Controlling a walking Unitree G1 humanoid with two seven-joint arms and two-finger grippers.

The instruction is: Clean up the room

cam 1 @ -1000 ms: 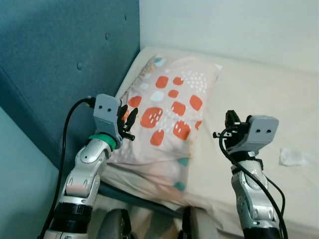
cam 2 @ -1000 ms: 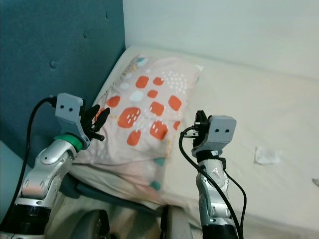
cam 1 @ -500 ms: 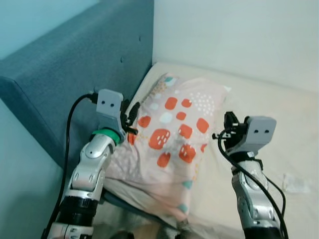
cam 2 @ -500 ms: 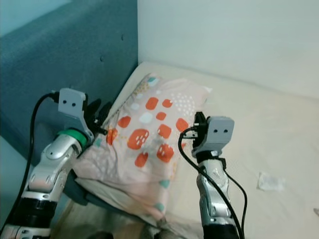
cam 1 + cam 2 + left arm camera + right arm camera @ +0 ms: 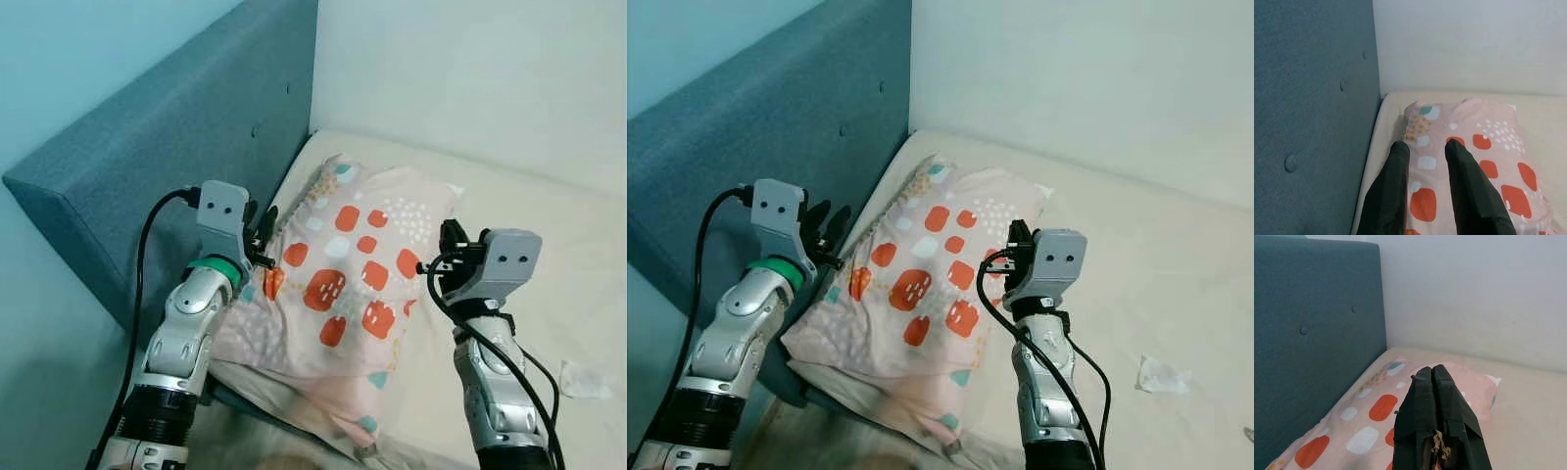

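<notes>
A pink pillow (image 5: 353, 284) with orange, white and teal blotches lies on the cream bed (image 5: 549, 245), its top corner near the headboard. My left gripper (image 5: 263, 231) hovers over the pillow's left edge, open with nothing between its fingers (image 5: 1393, 181). My right gripper (image 5: 449, 242) is raised over the pillow's right edge, shut and holding nothing; its black fingers (image 5: 1437, 406) are pressed together. A small crumpled white paper (image 5: 586, 378) rests on the bed at the far right.
A tall blue-grey padded headboard (image 5: 176, 157) runs along the left of the bed. A pale wall (image 5: 470, 78) stands behind the bed. The mattress to the right of the pillow is open surface.
The camera has risen and turned, so the headboard's top edge and more wall are in view. Both arms keep about the same pose over the pillow.
</notes>
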